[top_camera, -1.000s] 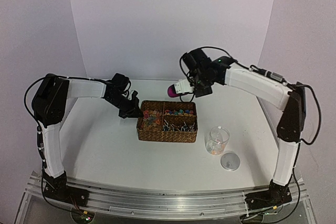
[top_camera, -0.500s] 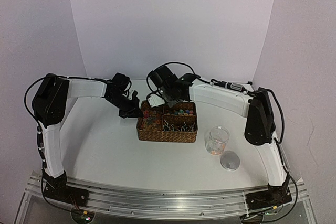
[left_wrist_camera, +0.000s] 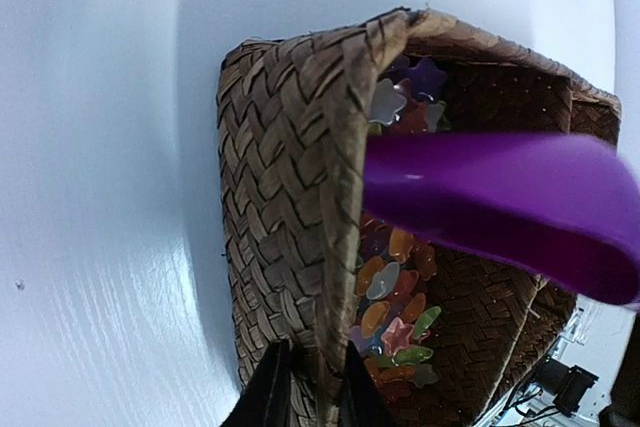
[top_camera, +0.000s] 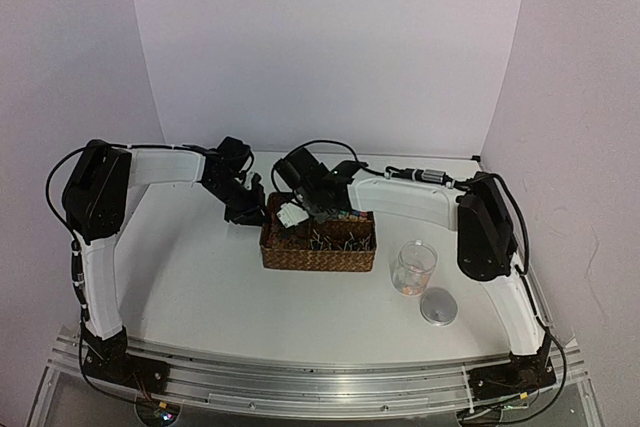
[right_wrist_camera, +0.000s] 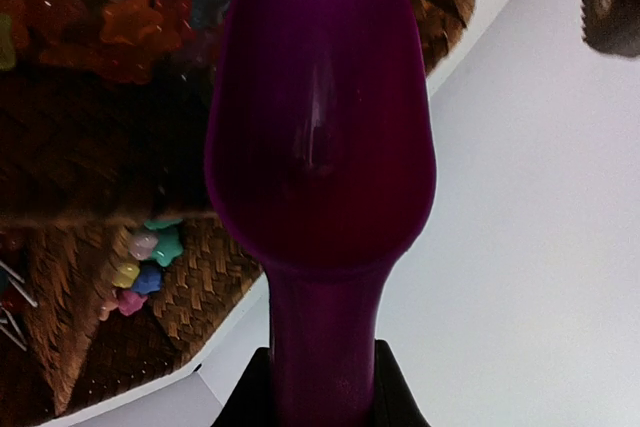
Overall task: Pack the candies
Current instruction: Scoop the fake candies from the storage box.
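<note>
- On the table (top_camera: 200,277), centre: basket (top_camera: 318,252), split into compts. Cup (top_camera: 414,267) stands near its right side, not touching.
- Left gripper (left_wrist_camera: 312,399) is at basket's left wall, one finger each side of the rim, gap narrow. Whether it actually pinches the weave: cannot tell.
- Right gripper (right_wrist_camera: 320,387) is closed on the scoop (right_wrist_camera: 320,117) handle. Bowl hangs over basket's left compt. No candy seen on the bowl face shown.
- Candies (left_wrist_camera: 392,302) lie in that left compt, below and just beyond the bowl tip.
- Key relation: scoop's long axis runs from handle toward basket's left wall, w/ candies ahead of and below the mouth. Right arm is the nearer to the job. Judged next move: dip and push fwd along that axis, w/ left arm steadying the basket.
</note>
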Action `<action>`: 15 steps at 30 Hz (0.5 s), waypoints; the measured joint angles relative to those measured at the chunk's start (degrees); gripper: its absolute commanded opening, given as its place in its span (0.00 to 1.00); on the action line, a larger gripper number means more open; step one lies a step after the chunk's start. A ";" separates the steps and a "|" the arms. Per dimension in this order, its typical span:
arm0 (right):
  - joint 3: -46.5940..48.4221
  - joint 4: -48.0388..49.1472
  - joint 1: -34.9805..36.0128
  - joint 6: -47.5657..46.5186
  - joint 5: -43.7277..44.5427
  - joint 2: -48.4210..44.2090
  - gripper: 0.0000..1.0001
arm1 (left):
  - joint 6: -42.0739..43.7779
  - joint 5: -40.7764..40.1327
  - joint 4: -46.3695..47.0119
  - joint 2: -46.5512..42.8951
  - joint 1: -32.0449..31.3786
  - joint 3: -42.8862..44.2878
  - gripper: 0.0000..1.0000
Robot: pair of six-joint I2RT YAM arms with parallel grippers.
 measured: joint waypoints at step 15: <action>-5.73 2.71 1.03 -0.51 -5.43 -1.67 0.00 | 1.22 -1.68 -1.55 -0.06 -0.11 0.86 0.02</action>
